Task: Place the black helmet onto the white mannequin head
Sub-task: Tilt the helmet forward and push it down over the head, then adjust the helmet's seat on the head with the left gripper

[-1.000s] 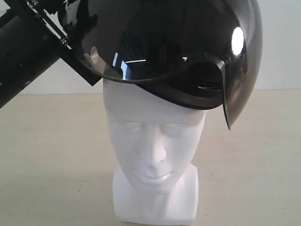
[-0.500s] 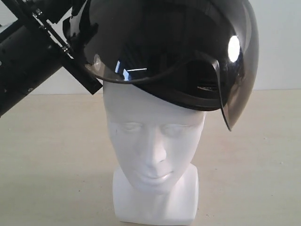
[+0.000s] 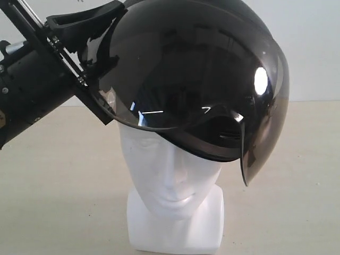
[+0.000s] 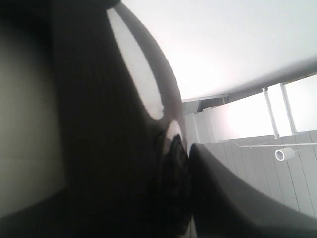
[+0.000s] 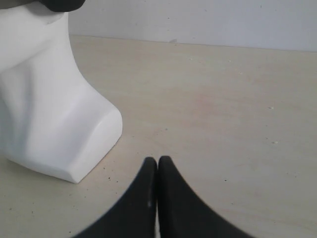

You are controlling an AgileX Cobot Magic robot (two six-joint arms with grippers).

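The black helmet point(image 3: 196, 79), its smoke-tinted visor facing the camera, sits tilted over the crown of the white mannequin head point(image 3: 172, 183) and covers the forehead and one eye; the nose, lips and blocky neck base show below. My left gripper point(image 3: 109, 24) is shut on the helmet's rim at the upper left, one finger lying over the shell. In the left wrist view the helmet point(image 4: 99, 129) fills the dark side and the gripper point(image 4: 185, 153) clamps its edge. My right gripper point(image 5: 157, 162) is shut and empty, low over the table beside the mannequin head's neck point(image 5: 49, 114).
The pale wooden table point(image 3: 287, 212) spreads around the head, and a white wall point(image 3: 313, 42) stands behind it. The left arm's black body point(image 3: 32, 95) reaches in from the upper left.
The left arm has lowered the helmet onto the head. It covered only the crown before; the rim now reaches down over the forehead and one eye.
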